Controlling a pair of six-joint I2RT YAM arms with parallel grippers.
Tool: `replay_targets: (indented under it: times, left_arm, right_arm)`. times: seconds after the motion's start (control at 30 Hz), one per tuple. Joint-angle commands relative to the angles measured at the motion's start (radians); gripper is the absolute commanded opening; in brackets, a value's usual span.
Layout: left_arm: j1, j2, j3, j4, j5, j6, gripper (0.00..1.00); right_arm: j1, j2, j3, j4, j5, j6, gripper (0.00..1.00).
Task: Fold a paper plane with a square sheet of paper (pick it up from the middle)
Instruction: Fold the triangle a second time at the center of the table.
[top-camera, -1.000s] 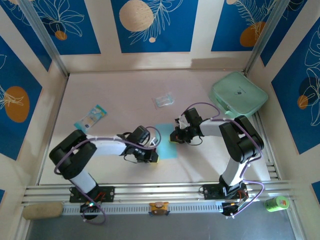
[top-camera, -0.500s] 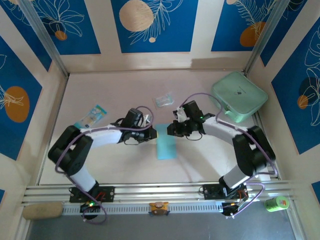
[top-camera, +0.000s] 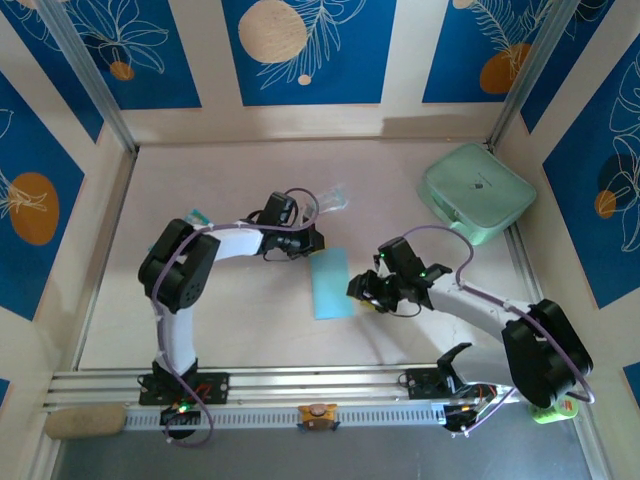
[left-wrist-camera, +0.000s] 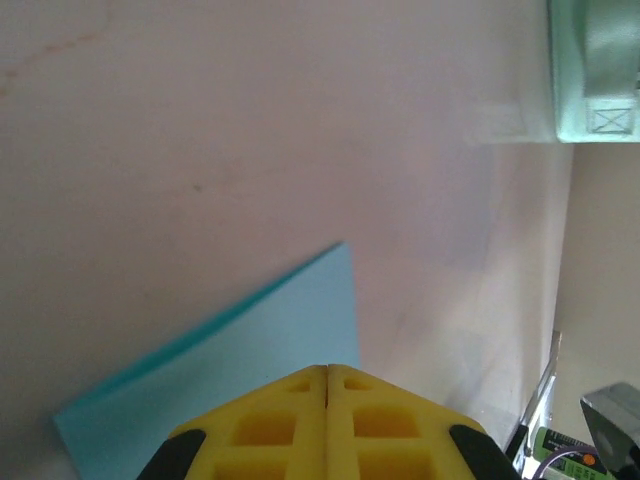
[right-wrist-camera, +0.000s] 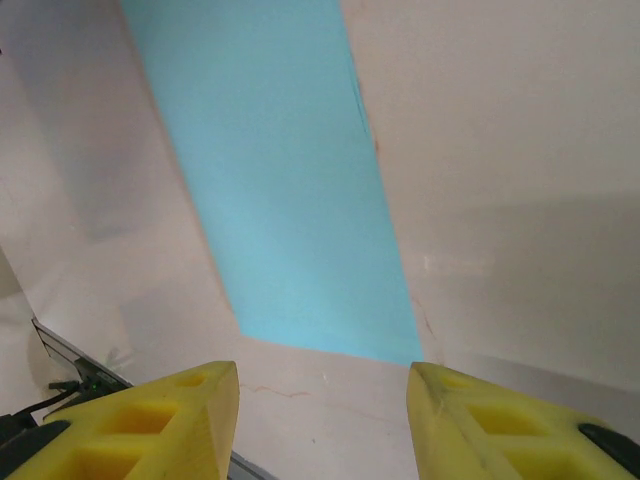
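Both arms have swung since a second ago, leaving the square sheet of paper (top-camera: 330, 283) folded flat on the tabletop (top-camera: 220, 330), long axis running away from the bases, left fingers (left-wrist-camera: 270, 425) pressed together over its far corner, right fingers (right-wrist-camera: 190, 410) half-parted, empty, just off its near right corner.

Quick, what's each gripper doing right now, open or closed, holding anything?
Left gripper: closed, nothing gripped, tip over the blue paper.
Right gripper: open, holding nothing.

paper (top-camera: 330, 285) on table (top-camera: 400, 180), case (top-camera: 478, 192) behind right
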Motion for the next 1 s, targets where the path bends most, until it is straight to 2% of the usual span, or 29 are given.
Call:
replay_targets:
  times: [0.0, 0.33, 0.73, 0.97]
  left_arm:
    - [0.016, 0.055, 0.054, -0.061, 0.058, 0.043, 0.01]
    - [0.029, 0.103, -0.020, -0.054, 0.034, 0.065, 0.01]
    - [0.045, 0.094, -0.057, -0.047, 0.036, 0.060, 0.02]
    - [0.045, 0.097, -0.054, -0.048, 0.034, 0.052, 0.01]
  right_arm:
    - [0.018, 0.027, 0.008, 0.028, 0.004, 0.069, 0.47]
    - [0.043, 0.138, 0.047, 0.007, -0.022, 0.047, 0.48]
    - [0.046, 0.147, 0.023, 0.018, -0.047, 0.065, 0.49]
    - [0.048, 0.210, 0.015, 0.043, -0.072, 0.068, 0.49]
